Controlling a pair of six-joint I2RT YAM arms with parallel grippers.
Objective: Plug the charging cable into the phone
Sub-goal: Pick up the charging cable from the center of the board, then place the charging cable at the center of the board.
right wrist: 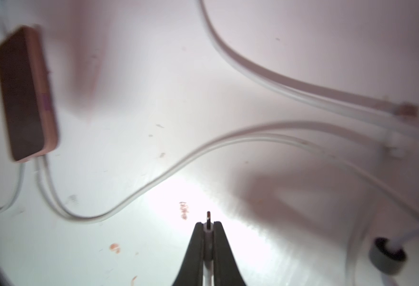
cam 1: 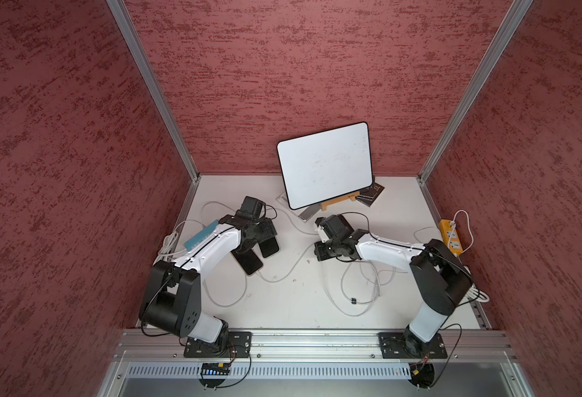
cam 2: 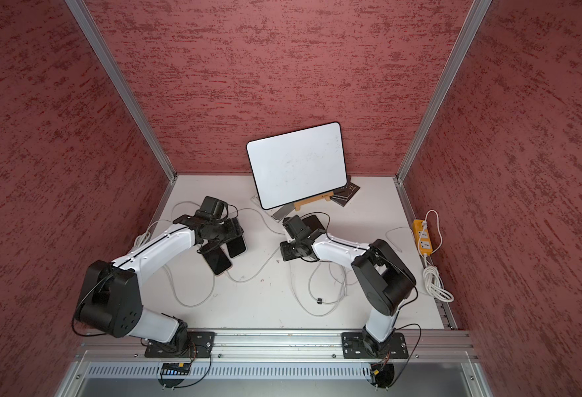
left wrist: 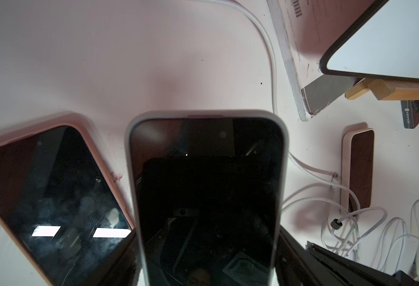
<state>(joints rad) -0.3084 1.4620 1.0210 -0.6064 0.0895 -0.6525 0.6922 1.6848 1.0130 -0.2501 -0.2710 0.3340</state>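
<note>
My left gripper (left wrist: 208,250) is shut on a phone (left wrist: 206,188) in a pale grey case, one black finger against each long side. The dark screen faces the left wrist camera. In both top views this phone (cam 1: 270,246) (cam 2: 237,246) sticks out from under the left gripper (cam 1: 260,235). My right gripper (right wrist: 208,224) is shut on the white plug of the charging cable (right wrist: 208,218). The metal tip pokes out past the fingertips, above the table. The right gripper (cam 1: 318,253) (cam 2: 284,252) is to the right of the held phone, a clear gap apart.
A pink-cased phone (cam 1: 251,264) (right wrist: 25,96) lies beside the held one with a cable in its end. Another phone (left wrist: 359,168) lies near the easel. A whiteboard (cam 1: 325,165) stands at the back, a yellow power strip (cam 1: 451,237) at the right edge. Loose white cables (cam 1: 361,285) loop across the table.
</note>
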